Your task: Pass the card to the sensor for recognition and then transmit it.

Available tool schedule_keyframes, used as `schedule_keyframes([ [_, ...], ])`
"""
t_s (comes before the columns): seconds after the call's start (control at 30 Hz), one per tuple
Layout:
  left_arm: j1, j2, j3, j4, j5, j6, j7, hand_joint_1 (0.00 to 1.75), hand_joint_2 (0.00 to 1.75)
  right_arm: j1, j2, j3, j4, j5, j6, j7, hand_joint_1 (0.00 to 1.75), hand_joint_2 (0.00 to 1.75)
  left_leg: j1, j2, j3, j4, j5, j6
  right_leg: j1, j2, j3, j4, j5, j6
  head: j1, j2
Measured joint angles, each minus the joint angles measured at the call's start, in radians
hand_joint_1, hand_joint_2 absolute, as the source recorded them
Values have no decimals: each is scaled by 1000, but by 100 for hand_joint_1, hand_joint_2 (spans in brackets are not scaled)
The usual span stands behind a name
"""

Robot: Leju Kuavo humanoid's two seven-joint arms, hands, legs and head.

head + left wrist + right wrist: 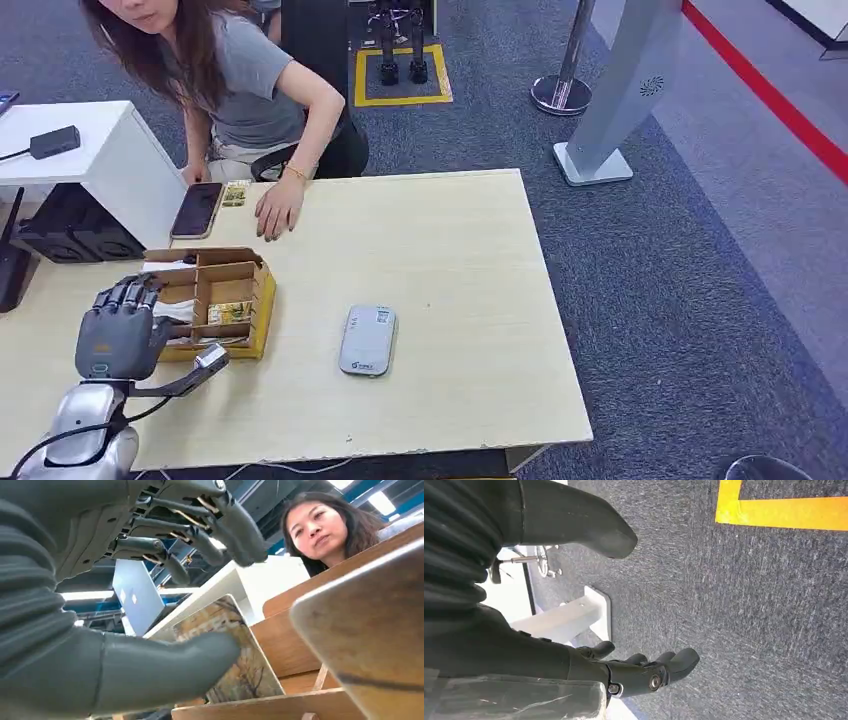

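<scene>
My left hand (118, 325) hovers at the near left end of a compartmented cardboard box (225, 270) on the table. In the left wrist view a card (239, 655) with a brownish picture stands upright in the box (300, 645). The thumb (165, 665) lies right in front of the card and the fingers (200, 525) are spread above it, not closed on it. A grey-white sensor (367, 340) lies flat on the table to the right of the box. My right hand (634, 672) hangs over carpet, its fingers apart and holding nothing.
A person sits at the table's far side, one hand (278, 208) resting on the tabletop (450, 260). A phone (197, 210) and a small yellowish card (235, 193) lie near that hand. A white cabinet (110, 160) stands at the left.
</scene>
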Motion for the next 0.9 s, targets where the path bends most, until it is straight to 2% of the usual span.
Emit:
schedule_keyframes([
  [0.5, -17, 0, 0, 0, 0, -4, 0, 63, 175, 0, 0, 0, 0, 0, 0, 0, 0, 175, 0, 0, 0, 0, 0, 0, 0, 0, 0, 0, 0, 0, 0, 0],
  [0.57, -18, 0, -1, 0, 0, -4, 0, 51, 175, 0, 0, 0, 0, 0, 0, 0, 0, 175, 0, 0, 0, 0, 0, 0, 0, 0, 0, 0, 0, 0, 0, 0],
  [0.67, -18, 0, -1, 0, 0, -4, 0, 59, 175, 0, 0, 0, 0, 0, -2, 0, 0, 175, 0, 0, 0, 0, 0, 0, 0, 0, 0, 0, 0, 0, 0, 0],
  [0.73, -18, 0, -1, 0, 0, -5, 0, 47, 175, 0, 0, 0, 0, 0, -4, 0, 0, 175, 0, 0, 0, 0, 0, 0, 0, 0, 0, 0, 0, 0, 0, 0],
  [0.77, -18, 0, -2, 0, 0, -6, 0, 30, 175, 0, -1, 0, 0, 0, -5, 0, 0, 175, 0, 0, 0, 0, 0, 0, 0, 0, 0, 0, 0, 0, 0, 0],
  [0.83, -18, 0, -2, 0, 0, -10, 0, 7, 175, 0, -2, 0, 0, 0, -7, -1, 0, 175, 0, 0, 0, 0, 0, 0, 0, 0, 0, 0, 0, 0, 0, 0],
  [0.9, -18, 0, -2, 0, 0, -12, 0, 0, 175, 0, -3, 0, 0, 0, -7, -2, 0, 175, 0, 0, 0, 0, 0, 0, 0, 0, 0, 0, 0, 0, 0, 0],
])
